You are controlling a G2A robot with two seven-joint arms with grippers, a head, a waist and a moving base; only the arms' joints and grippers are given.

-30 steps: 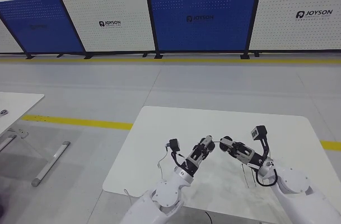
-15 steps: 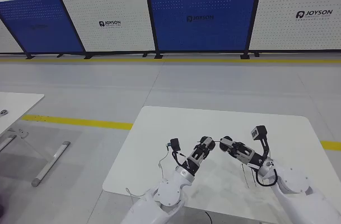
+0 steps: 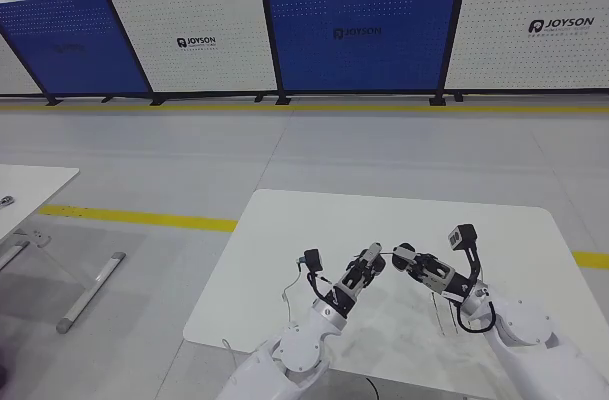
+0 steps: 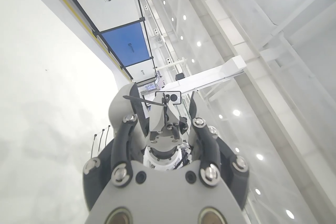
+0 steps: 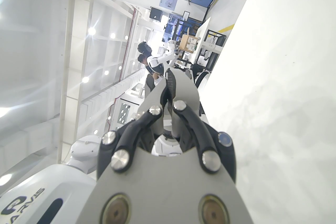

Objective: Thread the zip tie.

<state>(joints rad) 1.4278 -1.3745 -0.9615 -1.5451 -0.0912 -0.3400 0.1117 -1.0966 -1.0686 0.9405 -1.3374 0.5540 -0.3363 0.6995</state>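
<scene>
The right tool (image 5: 168, 80) is clamped on the zip tie (image 4: 144, 101) above the middle of the tabletop (image 3: 314, 230), seemingly so the left tool (image 3: 371, 258), fingers apart just beside it, can take the tail

The zip tie (image 4: 141, 100) showed just a short black stretch; its remainder lay hidden inside the pinched fingers of the right gripper (image 4: 164, 102), and from above it was a thin line between the two grippers. On the table (image 4: 39, 64), spare ties (image 4: 101, 135) were hidden at one end behind the left gripper (image 4: 162, 93).
</scene>
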